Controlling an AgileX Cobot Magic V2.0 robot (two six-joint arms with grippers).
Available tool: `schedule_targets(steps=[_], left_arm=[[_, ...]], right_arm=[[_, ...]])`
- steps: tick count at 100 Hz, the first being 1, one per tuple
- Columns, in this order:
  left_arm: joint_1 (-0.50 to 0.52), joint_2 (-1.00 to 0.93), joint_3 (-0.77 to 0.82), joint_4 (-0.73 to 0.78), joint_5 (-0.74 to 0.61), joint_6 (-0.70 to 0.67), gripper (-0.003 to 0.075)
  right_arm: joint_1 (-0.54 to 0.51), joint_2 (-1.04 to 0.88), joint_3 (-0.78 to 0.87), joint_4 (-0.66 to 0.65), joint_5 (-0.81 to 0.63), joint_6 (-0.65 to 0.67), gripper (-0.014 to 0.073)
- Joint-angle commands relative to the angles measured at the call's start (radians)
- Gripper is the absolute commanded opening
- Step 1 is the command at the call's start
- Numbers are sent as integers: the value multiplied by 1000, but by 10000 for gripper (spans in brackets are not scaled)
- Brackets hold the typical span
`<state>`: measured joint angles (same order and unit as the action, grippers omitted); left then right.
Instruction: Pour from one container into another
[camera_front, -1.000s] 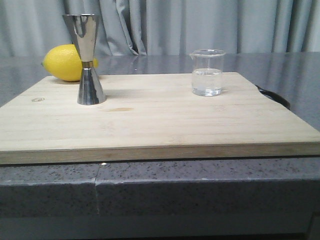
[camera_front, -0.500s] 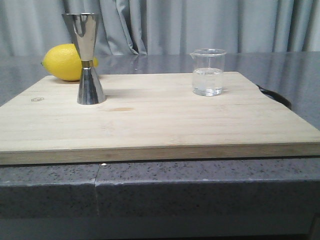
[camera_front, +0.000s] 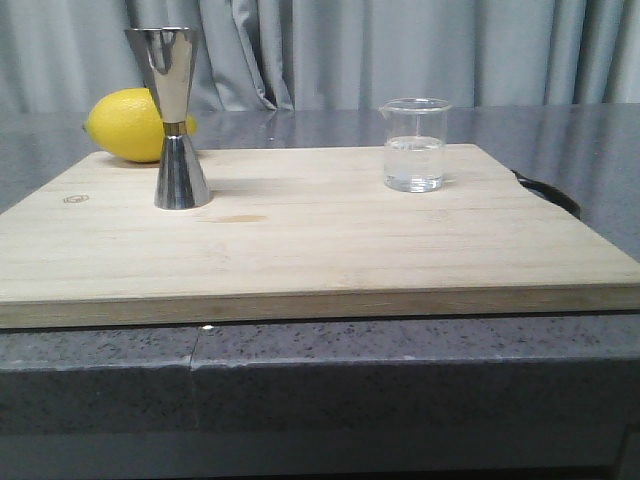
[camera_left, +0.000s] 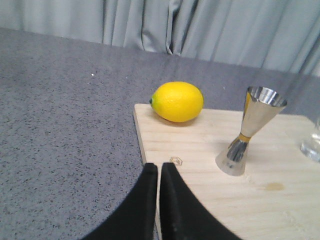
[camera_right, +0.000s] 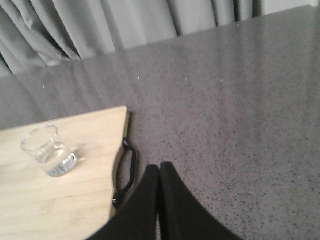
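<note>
I see the left gripper with its fingers pressed together, nothing between them, touching nothing. It hangs over the left edge of the wooden cutting board, near the small stamped mark in the wood. The lemon lies at the board's far left corner, resting on the board in the left wrist view. The steel jigger stands upright on the board just in front of the lemon, partly covering it in the front view, well apart from the left gripper and further in from the left edge.

The glass beaker stands upright near the board's far right corner, with clear liquid in the lower part and its pouring lip toward the jigger. Beaker and jigger are well apart, with bare wood between them. I can't read the faint print on the glass.

The right gripper is also closed, fingers together, empty. It hangs over the grey speckled countertop just off the board's right edge, near the black handle fixed to that edge. The beaker sits on the board inside that edge, apart from the right gripper.

Neither arm shows in the front view. Grey curtains behind the counter.
</note>
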<state>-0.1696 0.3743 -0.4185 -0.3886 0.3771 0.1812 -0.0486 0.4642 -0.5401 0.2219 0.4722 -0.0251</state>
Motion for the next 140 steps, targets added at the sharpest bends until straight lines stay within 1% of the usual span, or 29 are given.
schedule_targets(steps=[1, 10, 16, 28, 35, 44, 50, 54, 56, 57, 60, 62, 65, 66, 67, 70, 72, 73, 77, 78, 79, 84, 89, 92, 100, 107, 110, 130, 140], left_arm=[[-40, 137, -97, -20, -44, 56, -19], [-83, 258, -142, -20, -44, 58, -19], [-110, 327, -167, -18, -46, 59, -19], [-194, 452, -213, -17, -74, 113, -18], [-246, 507, -237, -17, -105, 149, -18], [-303, 568, -274, -14, -131, 202, -14], [-338, 596, -296, -12, -146, 234, 13], [-356, 612, -305, -12, -155, 243, 56], [-364, 618, -307, -7, -163, 243, 95], [-366, 620, -309, -7, -163, 243, 95], [-375, 628, -311, -8, -171, 243, 155], [-382, 633, -311, -8, -181, 243, 210], [-384, 639, -311, -8, -188, 243, 255], [-389, 641, -311, -8, -191, 243, 302], [-389, 641, -311, -8, -191, 243, 302], [-389, 646, -311, -8, -195, 243, 382], [-389, 648, -311, -8, -195, 243, 413], [-389, 650, -311, -8, -196, 243, 443], [-389, 652, -311, -10, -202, 243, 522], [-389, 654, -311, -10, -203, 243, 532], [-389, 654, -311, -12, -203, 243, 542], [-389, 661, -311, -26, -212, 243, 587], [-389, 666, -311, -50, -220, 243, 589], [-389, 671, -311, -65, -230, 243, 588], [-389, 690, -306, -105, -276, 243, 588], [-404, 712, -293, -107, -340, 243, 588], [-414, 721, -284, -107, -377, 243, 588], [-491, 779, -241, -107, -484, 243, 588], [-535, 801, -214, -107, -606, 243, 588]], right_arm=[[3, 146, -103, 5, -14, -58, -64], [43, 251, -136, 18, -24, -128, -64], [83, 302, -136, 39, -82, -171, -64], [194, 391, -136, 39, -191, -170, -64], [237, 439, -136, 26, -244, -178, -63], [273, 490, -136, 19, -294, -199, -60], [279, 524, -136, 18, -313, -199, -57], [279, 543, -136, 18, -320, -199, -38], [279, 552, -136, 18, -322, -199, -21], [279, 555, -136, 18, -322, -199, -14], [279, 566, -136, 18, -325, -199, 17], [279, 575, -136, 18, -329, -199, 57], [279, 581, -136, 18, -332, -199, 91], [279, 587, -136, 18, -334, -199, 130], [279, 587, -136, 18, -337, -199, 130], [279, 595, -136, 18, -342, -199, 203], [279, 597, -136, 18, -347, -199, 234], [279, 601, -136, 18, -351, -199, 267], [279, 606, -136, 18, -360, -199, 363], [279, 608, -136, 18, -365, -199, 393], [279, 608, -136, 18, -367, -199, 393], [279, 613, -136, 18, -382, -199, 493], [279, 616, -134, 18, -400, -199, 545], [279, 616, -130, 18, -413, -199, 559], [279, 616, -117, 18, -459, -199, 554], [279, 616, -108, 18, -492, -199, 554], [279, 616, -106, 18, -500, -199, 554], [279, 616, -72, 18, -546, -199, 554], [279, 616, -44, 18, -573, -199, 554]])
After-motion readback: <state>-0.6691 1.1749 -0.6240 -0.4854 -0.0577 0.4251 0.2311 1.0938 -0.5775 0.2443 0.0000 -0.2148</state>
